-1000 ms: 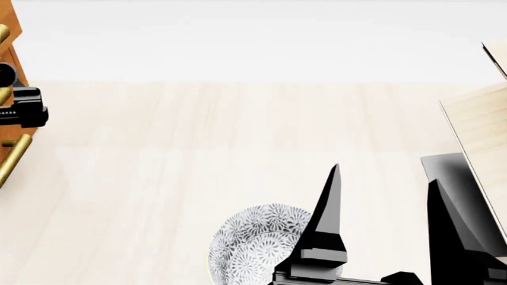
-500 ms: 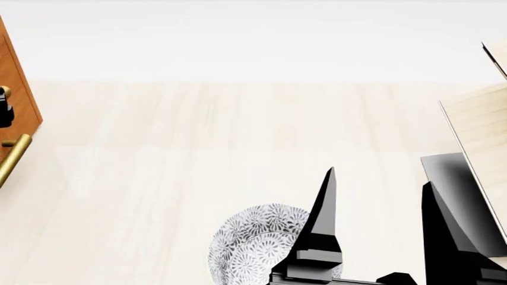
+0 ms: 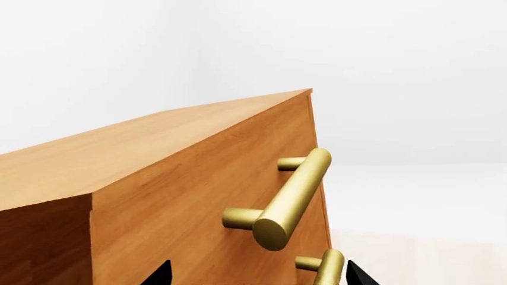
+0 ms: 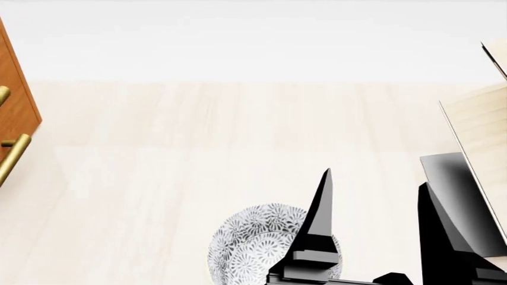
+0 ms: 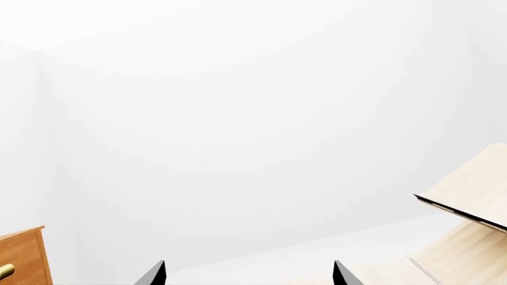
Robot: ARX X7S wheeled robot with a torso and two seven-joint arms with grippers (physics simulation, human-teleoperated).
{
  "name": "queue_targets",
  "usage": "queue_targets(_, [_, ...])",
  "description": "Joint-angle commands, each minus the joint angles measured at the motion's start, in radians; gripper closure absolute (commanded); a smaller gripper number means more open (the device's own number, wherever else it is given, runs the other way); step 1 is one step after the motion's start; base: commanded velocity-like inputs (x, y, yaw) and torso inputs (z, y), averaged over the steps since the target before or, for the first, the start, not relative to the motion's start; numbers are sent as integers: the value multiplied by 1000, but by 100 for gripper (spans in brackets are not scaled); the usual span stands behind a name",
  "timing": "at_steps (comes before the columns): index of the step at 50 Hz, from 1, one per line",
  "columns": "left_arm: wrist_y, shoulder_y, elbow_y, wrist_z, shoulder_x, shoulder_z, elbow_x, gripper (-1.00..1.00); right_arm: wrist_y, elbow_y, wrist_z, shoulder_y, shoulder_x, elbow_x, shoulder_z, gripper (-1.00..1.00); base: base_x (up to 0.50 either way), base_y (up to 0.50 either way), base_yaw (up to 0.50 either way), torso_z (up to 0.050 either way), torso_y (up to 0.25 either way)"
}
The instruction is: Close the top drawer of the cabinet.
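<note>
The orange-brown cabinet (image 3: pixel 182 196) fills the left wrist view. The top drawer's front (image 3: pixel 230 172) carries a brass bar handle (image 3: pixel 291 199) and looks flush with the cabinet body; I see no gap. A lower drawer's brass handle (image 3: pixel 326 268) sits between my left gripper's tips. My left gripper (image 3: pixel 257 278) is open and empty, close to the cabinet front; it is out of the head view. The cabinet's edge (image 4: pixel 18 110) shows at the head view's far left and in the right wrist view (image 5: pixel 24 258). My right gripper (image 4: pixel 374 205) is open and empty, also shown in its wrist view (image 5: pixel 247 274).
A patterned grey-white bowl (image 4: pixel 249 243) lies on the pale floor beside my right gripper's left finger. A pale light-wood slanted shelf (image 4: pixel 479 133) on a black base stands at the right, also in the right wrist view (image 5: pixel 467 237).
My left gripper, seen at the cabinet's handles at the head view's left edge, has moved left out of that view. My right gripper has shifted slightly.
</note>
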Motion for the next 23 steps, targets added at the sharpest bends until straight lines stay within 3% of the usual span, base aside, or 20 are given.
queue_targets(1, [-34, 20, 34, -74, -84, -45, 0, -100, -10, 8, 1, -2, 5, -3, -9, -100, 0, 0, 0, 0, 0])
queue_targets(15, [-37, 74, 81, -106, -137, -60, -24, -100, -14, 14, 5, 2, 8, -5, -26, -100, -1, 0, 2, 0, 1])
queue_targets(23, [-41, 70, 78, -105, -129, -58, -20, -100, -19, 17, 5, 2, 11, -4, -29, -100, -3, 3, 8, 0, 1])
